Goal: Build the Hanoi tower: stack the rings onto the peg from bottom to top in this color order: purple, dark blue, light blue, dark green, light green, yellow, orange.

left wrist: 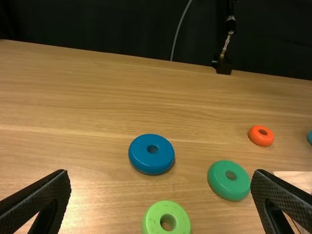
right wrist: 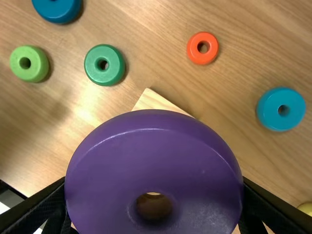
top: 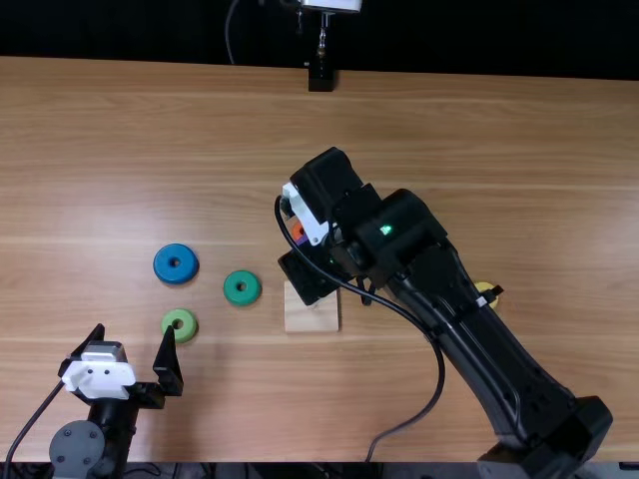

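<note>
The location is consistent with a robotics lab. A black, jointed left robot arm and a matching right robot arm operate over a light brown wooden desk. A black cable runs externally along the right arm. Behind the desk are a plain black backdrop and a black-and-silver fixture.

Light brown wooden table. Along its far edge, a black backdrop. Near that edge's middle, a slim metal stand with a black foot; left of it, a thin grey cable.
</note>
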Tool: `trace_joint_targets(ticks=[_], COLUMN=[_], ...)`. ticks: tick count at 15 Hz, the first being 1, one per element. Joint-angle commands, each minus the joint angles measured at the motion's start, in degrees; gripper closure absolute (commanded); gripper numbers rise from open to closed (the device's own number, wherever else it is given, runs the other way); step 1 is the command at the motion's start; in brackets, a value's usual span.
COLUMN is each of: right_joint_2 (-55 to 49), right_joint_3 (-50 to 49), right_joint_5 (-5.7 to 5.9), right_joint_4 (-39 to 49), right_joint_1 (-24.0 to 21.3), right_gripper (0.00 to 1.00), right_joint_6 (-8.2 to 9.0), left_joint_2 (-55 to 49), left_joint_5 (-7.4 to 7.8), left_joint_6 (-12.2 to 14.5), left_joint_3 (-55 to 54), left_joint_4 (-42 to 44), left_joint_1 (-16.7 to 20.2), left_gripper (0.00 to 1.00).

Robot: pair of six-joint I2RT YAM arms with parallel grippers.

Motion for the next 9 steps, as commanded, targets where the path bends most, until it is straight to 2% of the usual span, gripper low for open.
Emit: trace_joint_targets(ticks=[1,9], right_joint_2=[0.75,1.63], right_joint_3=[1.74,0.51], right_joint_5=[-0.08,-0.08], right_joint_4=[0.14,0.03], right_joint_1=[1.39,2.01], right_gripper=[1.00,1.00], right_joint_6=[0.18,0.08], left_joint_2=[-0.67,-0.67], left_joint_5=[0.15,0.15], left_joint_6=[0.58,0.58], left_joint_3=[-2.91,-2.91], left_joint_4=[-0.99,-0.89], left_joint_1=[0.54,0.54], left_gripper=[0.00,0.00])
